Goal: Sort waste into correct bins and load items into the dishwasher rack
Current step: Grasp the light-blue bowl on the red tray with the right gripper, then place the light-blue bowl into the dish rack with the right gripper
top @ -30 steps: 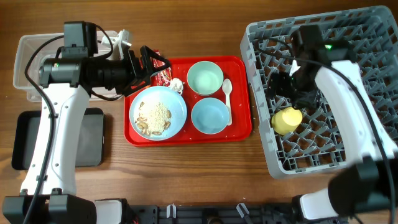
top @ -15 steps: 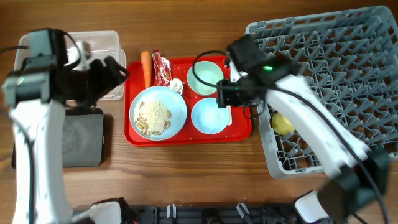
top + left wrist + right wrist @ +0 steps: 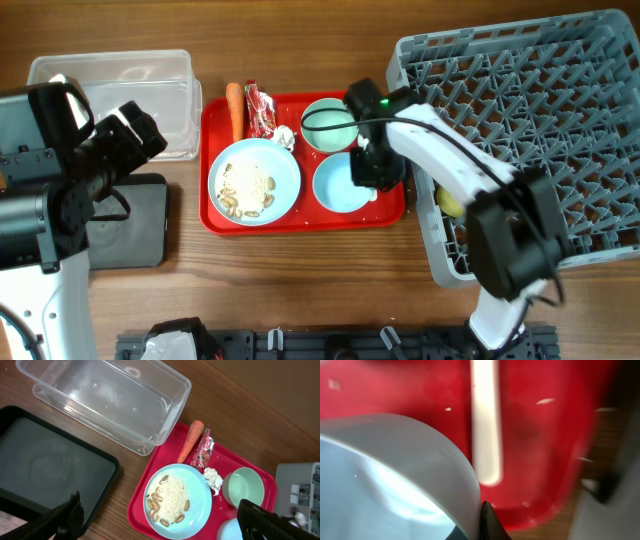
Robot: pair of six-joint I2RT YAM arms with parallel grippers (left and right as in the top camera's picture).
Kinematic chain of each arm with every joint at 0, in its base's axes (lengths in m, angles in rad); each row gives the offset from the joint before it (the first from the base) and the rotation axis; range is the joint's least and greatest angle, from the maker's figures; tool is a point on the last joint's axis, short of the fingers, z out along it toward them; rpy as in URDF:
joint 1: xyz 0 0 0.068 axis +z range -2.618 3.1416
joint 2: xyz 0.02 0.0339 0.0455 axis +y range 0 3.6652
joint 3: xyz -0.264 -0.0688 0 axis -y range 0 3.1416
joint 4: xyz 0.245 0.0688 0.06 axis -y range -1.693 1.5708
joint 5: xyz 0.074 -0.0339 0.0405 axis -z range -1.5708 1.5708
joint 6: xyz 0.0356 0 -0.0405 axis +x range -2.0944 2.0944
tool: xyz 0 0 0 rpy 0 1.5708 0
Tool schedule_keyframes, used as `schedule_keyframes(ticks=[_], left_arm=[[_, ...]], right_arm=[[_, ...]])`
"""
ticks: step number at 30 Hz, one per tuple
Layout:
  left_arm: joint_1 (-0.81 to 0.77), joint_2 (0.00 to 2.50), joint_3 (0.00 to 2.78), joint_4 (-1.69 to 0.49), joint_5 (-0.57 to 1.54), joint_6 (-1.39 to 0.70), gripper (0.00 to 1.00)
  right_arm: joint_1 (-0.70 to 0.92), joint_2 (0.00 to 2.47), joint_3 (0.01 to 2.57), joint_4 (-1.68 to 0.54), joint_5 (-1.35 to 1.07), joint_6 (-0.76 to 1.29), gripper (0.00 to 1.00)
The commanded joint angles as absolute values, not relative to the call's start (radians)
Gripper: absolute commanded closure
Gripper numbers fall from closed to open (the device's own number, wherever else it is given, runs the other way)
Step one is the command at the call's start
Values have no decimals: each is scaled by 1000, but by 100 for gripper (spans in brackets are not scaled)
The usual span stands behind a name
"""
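One white spoon (image 3: 486,425) at right edge of tray (image 3: 540,460); right claw (image 3: 378,170) over it, grip unreadable; probably straddle handle, missing bowl (image 3: 395,475) rim.

I am looking at the left arm (image 3: 45,290), which is showing a smooth white shell link under chunky black motor housings, with a thin black cable (image 3: 118,203) looping off its side. The left hand (image 3: 135,135) is showing up black and blocky. Through its own camera, its two fingers (image 3: 65,520) are looking dark and matte. The right arm (image 3: 440,160) is wearing the same white shell between black joints. A small green light (image 3: 383,101) is glowing near its wrist, and a slim black wire (image 3: 322,124) is arcing beside it. The right hand (image 3: 378,172) is reading as a black block. Its camera is catching two dark pointed fingertips (image 3: 489,521), blurred.
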State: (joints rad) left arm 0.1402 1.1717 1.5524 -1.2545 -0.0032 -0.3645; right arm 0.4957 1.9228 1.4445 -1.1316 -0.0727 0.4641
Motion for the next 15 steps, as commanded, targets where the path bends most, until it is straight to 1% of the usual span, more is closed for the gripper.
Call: schedule_keyframes(ticks=[1,5,6,8,11,15], left_arm=[[140,1173,1562,-1254,-20,-374,0],[140,1173,1562,-1253,-20,-374,0],[140,1173,1562,-1253,-20,-374,0],[140,1173,1562,-1253,-20,-374,0],[140,1174,1562,-1254,-20,-374,0],[140,1173,1562,-1254,-20,-374,0]], right_arm=[[490,1694,1511,-1148,182,480,96],[490,1491,1511,-1133,776,554,96],[489,1468,1511,-1125,931,553,96],[476,1460,1511,-1111,1156,551,96],[417,1485,1500,-1082,1297,540,96],[285,1556,1466,-1000,1300,463,96]])
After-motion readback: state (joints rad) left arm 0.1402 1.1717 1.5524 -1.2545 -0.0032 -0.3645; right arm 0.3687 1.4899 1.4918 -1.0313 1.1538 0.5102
